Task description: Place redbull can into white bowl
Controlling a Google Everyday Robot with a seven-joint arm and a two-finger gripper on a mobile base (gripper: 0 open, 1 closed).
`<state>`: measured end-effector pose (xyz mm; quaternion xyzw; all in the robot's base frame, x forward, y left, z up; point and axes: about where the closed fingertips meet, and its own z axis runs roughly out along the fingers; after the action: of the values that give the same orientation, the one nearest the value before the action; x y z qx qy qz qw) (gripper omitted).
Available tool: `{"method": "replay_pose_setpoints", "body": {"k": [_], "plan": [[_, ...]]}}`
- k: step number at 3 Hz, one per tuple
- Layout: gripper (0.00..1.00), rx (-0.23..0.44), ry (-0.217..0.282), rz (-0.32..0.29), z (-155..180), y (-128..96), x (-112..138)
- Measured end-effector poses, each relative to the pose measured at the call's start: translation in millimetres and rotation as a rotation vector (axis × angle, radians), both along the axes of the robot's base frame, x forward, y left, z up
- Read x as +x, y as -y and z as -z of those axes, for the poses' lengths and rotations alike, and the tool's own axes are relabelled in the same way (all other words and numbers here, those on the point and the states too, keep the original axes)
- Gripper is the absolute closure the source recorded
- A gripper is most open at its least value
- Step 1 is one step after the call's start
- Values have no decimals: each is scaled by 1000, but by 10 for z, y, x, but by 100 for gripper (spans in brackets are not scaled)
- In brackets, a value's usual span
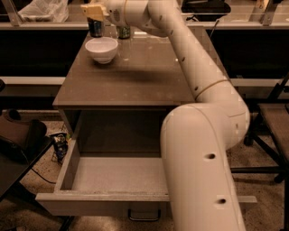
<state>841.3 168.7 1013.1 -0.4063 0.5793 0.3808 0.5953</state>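
Note:
The redbull can point(95, 28) looks dark and slim at the far left of the tabletop. It is upright, just behind the far rim of the white bowl point(102, 49). My gripper point(92, 11) reaches in from the right and is shut on the can's top. The bowl stands on the table point(135, 76) near the back left corner, and nothing shows inside it. I cannot tell whether the can's base touches the table.
A shorter green can point(123, 31) stands behind the bowl to the right, under my arm. The table's drawer point(113, 178) is pulled open at the front. A plastic bag point(43, 10) lies on the back counter. A dark bag point(20, 135) sits on the floor at left.

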Motion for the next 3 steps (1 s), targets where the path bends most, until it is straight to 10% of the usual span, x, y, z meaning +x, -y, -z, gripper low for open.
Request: {"method": "replay_pose_setpoints", "body": {"k": [3], "plan": [[100,-59,-48,84,532,7,356]]}}
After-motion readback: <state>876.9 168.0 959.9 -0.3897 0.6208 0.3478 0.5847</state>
